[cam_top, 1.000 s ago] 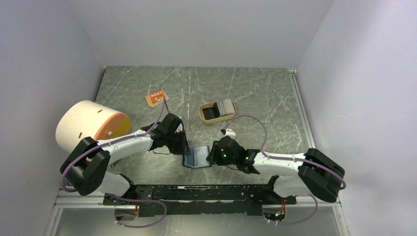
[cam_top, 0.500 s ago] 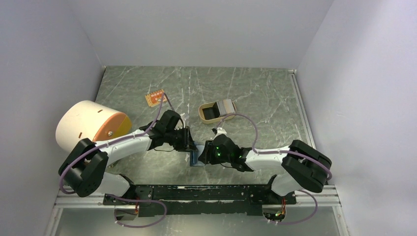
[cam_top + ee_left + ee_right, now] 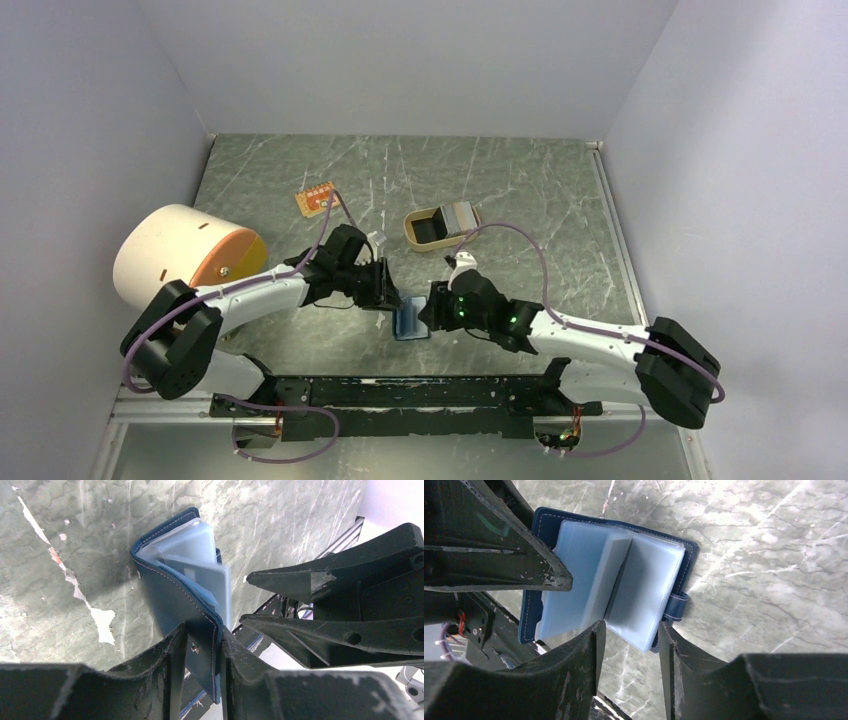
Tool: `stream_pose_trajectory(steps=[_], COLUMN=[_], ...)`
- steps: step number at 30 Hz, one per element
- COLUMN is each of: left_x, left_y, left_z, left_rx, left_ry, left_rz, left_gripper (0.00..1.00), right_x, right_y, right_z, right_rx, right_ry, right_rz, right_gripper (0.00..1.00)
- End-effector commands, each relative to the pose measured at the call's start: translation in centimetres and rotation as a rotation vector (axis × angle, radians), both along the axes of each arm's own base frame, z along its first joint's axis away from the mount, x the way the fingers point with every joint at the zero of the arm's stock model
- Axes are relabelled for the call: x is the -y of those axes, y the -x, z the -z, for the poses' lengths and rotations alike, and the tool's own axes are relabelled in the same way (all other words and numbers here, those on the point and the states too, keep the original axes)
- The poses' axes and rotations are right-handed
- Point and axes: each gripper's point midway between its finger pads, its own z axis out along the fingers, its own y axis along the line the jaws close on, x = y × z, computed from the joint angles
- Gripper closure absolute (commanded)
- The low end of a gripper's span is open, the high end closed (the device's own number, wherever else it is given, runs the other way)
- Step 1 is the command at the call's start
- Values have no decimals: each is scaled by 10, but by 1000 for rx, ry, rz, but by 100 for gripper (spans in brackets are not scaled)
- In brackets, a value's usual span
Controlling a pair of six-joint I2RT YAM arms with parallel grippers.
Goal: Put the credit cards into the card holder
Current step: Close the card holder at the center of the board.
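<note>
The holder (image 3: 574, 575) is half open near the front of the table (image 3: 520, 180), between the two grippers; I cannot tell whether it touches the table. The left gripper (image 3: 202, 630) has its jaws only part open on one navy cover, which fills the narrow gap and touches both jaws. The right gripper (image 3: 630, 627) faces it from the other side with its jaws parted a little. The lower edge of the clear sleeves lies in that gap, and the strap (image 3: 674, 607) sits just beside one jaw. I cannot tell whether either jaw presses on the sleeves. The sleeves fan apart at the middle, pale blue against the navy cover. The cards (image 3: 461, 215), a grey stack, lie in the right end of the tan tray (image 3: 410, 235), farther back on the table and well apart from the holder. An orange board (image 3: 317, 198) lies left of the tray. A cream cylinder (image 3: 170, 250) with an orange face lies on its side at the far left, beside the left arm.
</note>
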Motion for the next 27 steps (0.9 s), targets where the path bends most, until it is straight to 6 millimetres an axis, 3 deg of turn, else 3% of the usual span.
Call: stream_pose_trajectory(steps=[1,3,5,7,11,15,18,27], left_x=[14,17,21,24,30,25,25,43], left_y=[-4,-2,0,0,1,-7,-7,6], left_z=[-27,-33,-39,-41,-34,-17,-6,-30], left_rx=[44,43,43,40,18,12,1,-25], left_ry=[96,125,160,180,200,118,101,294], left_rz=[47,56,67,76,97,60,77,146], left_gripper=[66,62,55,58,64,70,62,55], right_x=[16,26,33,41,35,34,24,7], right_y=[-2,-6,-16,-20,-15,-9,-2,10], right_z=[-2,-7,-26,-33,-39,-32,-28,-12], right_rx=[53,33,5,-51,-61,-54,-69,-145], right_ry=[86,144,175,172,29,-23,-66,-193], right_rz=[-33,-10,66,159,194,166,116,81], right_gripper=[52,51,51,53,56,57,57,45])
